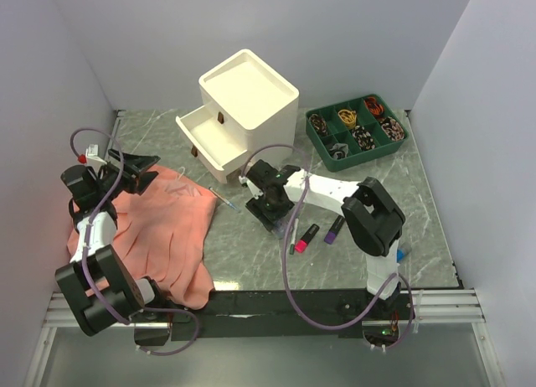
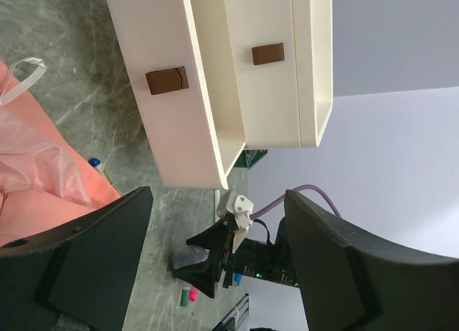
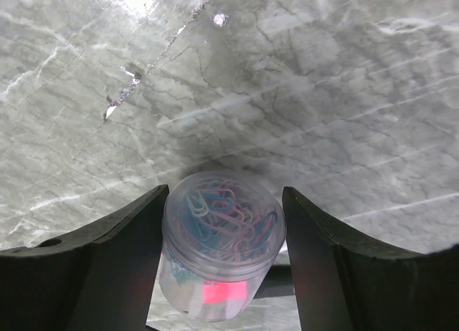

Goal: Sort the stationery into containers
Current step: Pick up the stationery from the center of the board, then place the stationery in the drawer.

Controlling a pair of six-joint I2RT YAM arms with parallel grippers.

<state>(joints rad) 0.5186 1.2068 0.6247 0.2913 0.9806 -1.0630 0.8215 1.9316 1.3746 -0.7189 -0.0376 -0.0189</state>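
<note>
**Right fingers (image 3: 107,266) clamped on a jar of paper clips (image 3: 222,238); left fingers (image 2: 93,274) wide and empty**

The two fingers of my right gripper (image 3: 224,209) press against opposite sides of the clear jar of paper clips, pink and blue clips showing through its lid. Grey marble table (image 1: 402,203) lies behind it; I cannot tell whether the jar touches the surface.

My left gripper (image 2: 216,223) is spread fully with nothing between its fingers. It hangs over the 12 o'clock edge of the salmon cloth (image 1: 163,232) and looks towards the drawers.

From the top camera, the cream cabinet (image 1: 247,102) stands at 12 o'clock from the right gripper. Its lower drawer (image 1: 201,136) is pulled out, and the upper drawer (image 2: 269,55) is closed flush.

A thin pen (image 1: 224,198) lies at 9 o'clock from the right gripper, just off the edge of the cloth.

A pink highlighter (image 1: 305,238) and a purple highlighter (image 1: 334,229) lie near each other on the table at 4 o'clock from it.

A green divided tray (image 1: 368,155) of coiled bands sits at 2 o'clock, beside the cabinet.
</note>
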